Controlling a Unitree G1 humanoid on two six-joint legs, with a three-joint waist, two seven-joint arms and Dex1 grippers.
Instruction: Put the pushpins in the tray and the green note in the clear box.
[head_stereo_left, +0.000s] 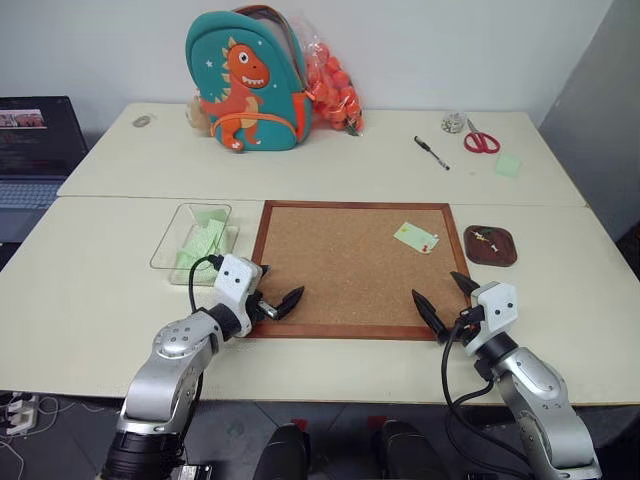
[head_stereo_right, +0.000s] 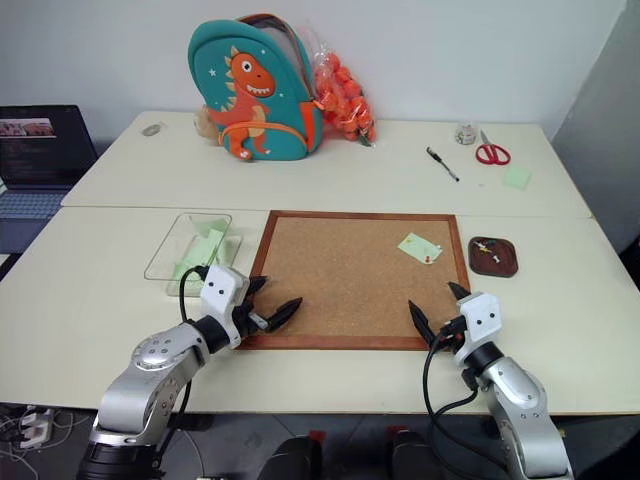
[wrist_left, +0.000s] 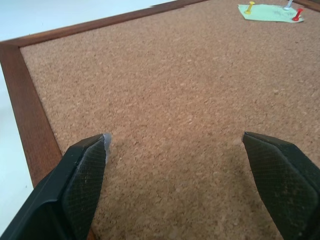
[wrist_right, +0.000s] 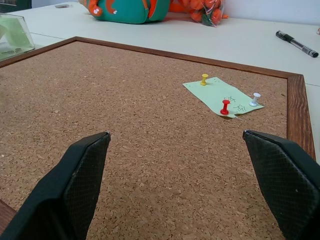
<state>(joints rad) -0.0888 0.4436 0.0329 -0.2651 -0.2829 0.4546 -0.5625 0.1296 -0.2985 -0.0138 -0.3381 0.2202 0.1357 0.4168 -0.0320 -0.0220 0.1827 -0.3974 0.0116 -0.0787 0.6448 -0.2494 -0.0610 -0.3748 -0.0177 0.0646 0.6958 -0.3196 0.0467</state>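
Observation:
The green note (wrist_right: 222, 97) lies on the cork board's far right part, pinned by a yellow pushpin (wrist_right: 204, 79), a red one (wrist_right: 225, 106) and a white one (wrist_right: 255, 99). Right of the board sits the dark brown tray (head_stereo_left: 500, 254) with a few small pins in it. The clear box (head_stereo_left: 168, 242) stands left of the board and holds pale green slips. My left gripper (head_stereo_left: 279, 287) hovers open over the board's near left corner. At the near right corner my right gripper (head_stereo_left: 437, 287) is open too, its fingers empty, well short of the note.
The wood-framed cork board (head_stereo_left: 340, 265) fills the table's middle. At the back stand a dinosaur backpack (head_stereo_left: 245, 80) and a bag of orange balls (head_stereo_left: 335, 85). A pen (head_stereo_left: 431, 152), red scissors (head_stereo_left: 481, 140) and a green pad (head_stereo_left: 507, 165) lie back right. A laptop (head_stereo_left: 30, 150) sits far left.

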